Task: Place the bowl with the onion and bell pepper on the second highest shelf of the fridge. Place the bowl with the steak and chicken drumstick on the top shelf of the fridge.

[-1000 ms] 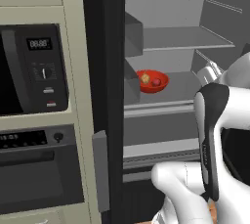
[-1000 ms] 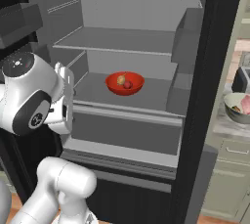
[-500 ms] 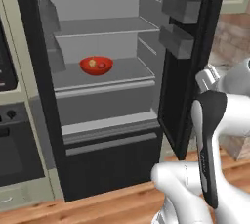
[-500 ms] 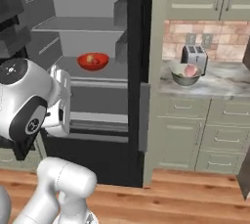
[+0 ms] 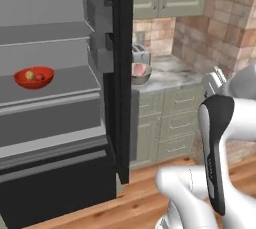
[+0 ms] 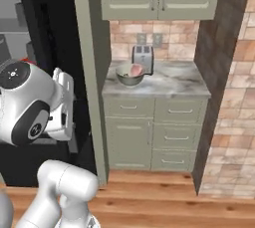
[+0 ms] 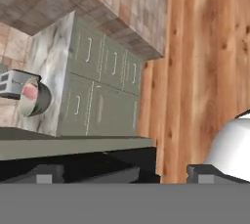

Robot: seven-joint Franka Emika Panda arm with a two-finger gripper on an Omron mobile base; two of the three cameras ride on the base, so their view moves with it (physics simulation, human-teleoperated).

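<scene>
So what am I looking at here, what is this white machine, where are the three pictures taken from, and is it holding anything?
It is a white robot arm on a driving base, in a computer-rendered kitchen. Two pictures come from cameras on the base, behind the arm to its left and right. The third comes from a camera on the hand and is rolled sideways, so the cupboards and floor look tipped.

On the left stands the open fridge. A red bowl with an onion and a small red piece sits on one of its grey shelves. On the marble counter a pale bowl with pink meat sits in front of a toaster.

The gripper is open and holds nothing.
</scene>
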